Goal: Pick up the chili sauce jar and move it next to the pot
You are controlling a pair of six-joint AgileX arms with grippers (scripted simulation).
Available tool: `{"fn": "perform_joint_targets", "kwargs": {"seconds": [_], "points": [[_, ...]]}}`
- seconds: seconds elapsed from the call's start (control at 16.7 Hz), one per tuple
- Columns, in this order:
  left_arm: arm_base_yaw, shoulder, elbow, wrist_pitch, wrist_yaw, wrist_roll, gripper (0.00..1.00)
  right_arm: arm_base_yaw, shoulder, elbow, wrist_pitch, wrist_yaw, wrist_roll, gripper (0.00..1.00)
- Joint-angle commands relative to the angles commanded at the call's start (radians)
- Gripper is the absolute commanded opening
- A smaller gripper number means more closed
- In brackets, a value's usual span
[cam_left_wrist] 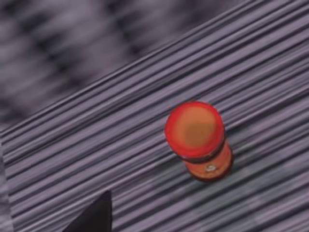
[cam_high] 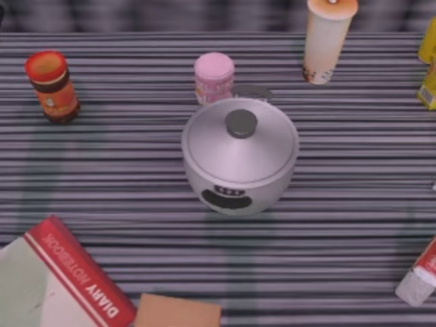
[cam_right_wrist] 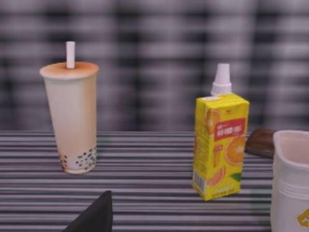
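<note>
Readable text first: the red-spined book at the table's near-left corner says "DIARY NOTEBOOK"; nothing else in the top view is legible. The chili sauce jar stands upright at the far left of the striped table, well apart from the pot, which sits mid-table with its lid on and a dark oval mark facing the near edge. A pink jar stands just behind the pot, a tan-topped cup further right at the far edge. The top view shows neither arm. The left wrist view looks down on the chili sauce jar — red-orange lid, orange label, print too small to read — and only 1 dark fingertip of the left gripper pokes in, clear of the jar; cannot tell how wide that claw is, and nothing is seen in its hold. The right wrist view gives what the top view crops: the cup has a straw and dark pearls at the bottom, the yellow juice carton carries orange pictures and a red label I can't read, plus a white jug at the frame edge. Again only 1 dark fingertip of the right gripper shows — opening can't be told, no object seen in it.
</note>
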Motion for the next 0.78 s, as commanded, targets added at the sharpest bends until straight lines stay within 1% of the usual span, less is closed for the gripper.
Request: {"fn": "perform_joint_targets", "kwargs": {"seconds": [0.42,0.6,0.78], "points": [[0.021,0.591,0.685,-0.282,0.062,0.232,1.00,0.000,0.000,0.000,0.000,0.000,0.000,1.00],[0.029,0.832,0.910,-0.410,0.081,0.312,1.00,0.000,0.000,0.000,0.000,0.000,0.000,1.00],[0.037,1.044,1.079,-0.530,0.094,0.375,1.00,0.000,0.000,0.000,0.000,0.000,0.000,1.00]]}}
